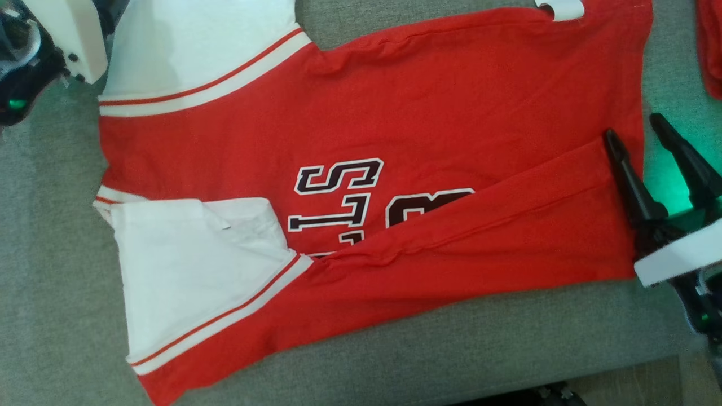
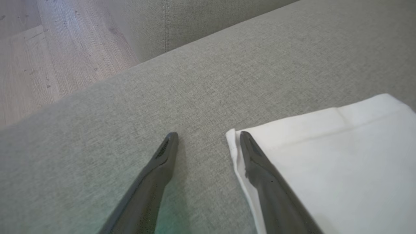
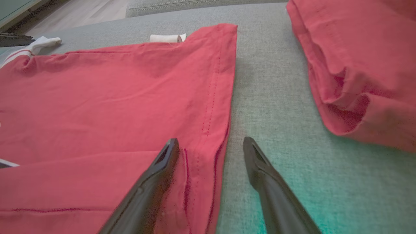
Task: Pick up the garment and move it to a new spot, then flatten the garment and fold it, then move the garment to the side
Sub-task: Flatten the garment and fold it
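Right hand (image 1: 634, 127) gapes astride hem of red, white-sleeved garment (image 1: 451, 101), seemingly part-folded.

A: The shirt (image 1: 451, 101)?
B: Soft matt knit cloth, with stitched hems.
A: The couch (image 2: 227, 81)?
B: Coarse woven fabric, rough-looking.
A: The floor (image 2: 48, 48)?
B: Grained wood, faint sheen.
A: The gripper fingers (image 3: 152, 188)?
B: Smooth dark plastic, matt.

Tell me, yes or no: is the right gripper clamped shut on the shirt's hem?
No, the right gripper stands open, one finger over the hem of the red shirt, the other over the grey cushion.
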Controlling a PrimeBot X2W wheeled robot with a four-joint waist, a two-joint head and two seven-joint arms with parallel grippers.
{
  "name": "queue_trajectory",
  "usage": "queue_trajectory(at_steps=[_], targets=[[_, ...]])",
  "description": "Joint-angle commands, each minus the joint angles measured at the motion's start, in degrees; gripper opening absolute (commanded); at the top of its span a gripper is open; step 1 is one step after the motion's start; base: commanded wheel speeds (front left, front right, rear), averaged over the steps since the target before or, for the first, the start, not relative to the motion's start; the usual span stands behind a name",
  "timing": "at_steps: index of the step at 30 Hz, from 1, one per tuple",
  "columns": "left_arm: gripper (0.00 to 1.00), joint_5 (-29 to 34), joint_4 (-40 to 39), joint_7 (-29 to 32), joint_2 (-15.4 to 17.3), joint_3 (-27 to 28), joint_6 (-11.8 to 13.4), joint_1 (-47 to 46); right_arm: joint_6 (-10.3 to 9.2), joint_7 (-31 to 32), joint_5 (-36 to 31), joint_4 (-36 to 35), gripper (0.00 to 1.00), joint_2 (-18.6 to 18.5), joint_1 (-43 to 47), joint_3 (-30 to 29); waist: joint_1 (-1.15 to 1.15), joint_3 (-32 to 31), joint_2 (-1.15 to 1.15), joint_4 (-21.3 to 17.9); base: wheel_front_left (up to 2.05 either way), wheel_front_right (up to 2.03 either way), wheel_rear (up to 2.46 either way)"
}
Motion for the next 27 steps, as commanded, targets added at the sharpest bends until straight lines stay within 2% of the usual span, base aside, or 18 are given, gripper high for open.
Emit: queue_trajectory(at_steps=[1, 2, 3, 11, 18, 27], targets=[[0.91, -0.99, -1.06, 0.34, 2.96, 0.7, 0.09, -2.63, 0.19, -0.49, -0.58, -1.13, 1.0, -0.8, -0.07, 0.73, 0.0, 0.24, 0.0, -0.16, 0.0, 0.0, 0.0], [0.42, -1.59, -1.41, 0.5, 3.15, 0.13, 0.09, -2.92, 0.19, -0.54, -0.58, -1.0, 1.0, -0.76, -0.25, 0.79, 0.0, 0.3, 0.0, -0.23, 0.0, 0.0, 0.0], [0.0, -2.33, -1.73, 0.77, 3.33, -0.44, 0.09, -3.12, 0.19, -0.61, -0.54, -0.87, 1.0, -0.8, -0.39, 0.79, 0.0, 0.32, 0.0, -0.27, 0.0, 0.0, 0.0], [0.0, -4.91, -3.8, -0.92, 4.58, -3.34, 0.09, -3.97, 0.19, 0.76, 0.38, 0.58, 1.0, -1.69, -3.47, 0.44, 0.0, -1.37, 0.0, -0.02, 0.0, 0.0, 0.0], [0.0, -5.84, -6.74, -3.64, 4.47, -4.91, 0.09, -4.53, 0.19, 10.54, 4.84, 6.73, 1.0, -1.99, -12.72, 0.25, 0.0, -3.79, 0.0, 1.75, 0.0, 0.0, 0.0], [0.0, -5.8, -9.51, -5.32, 4.09, -5.7, 0.09, -5.32, 0.19, 19.75, 14.93, 13.35, 1.0, -3.03, -21.02, 2.11, 0.0, -5.03, 0.0, 4.77, 0.0, 0.0, 0.0]])
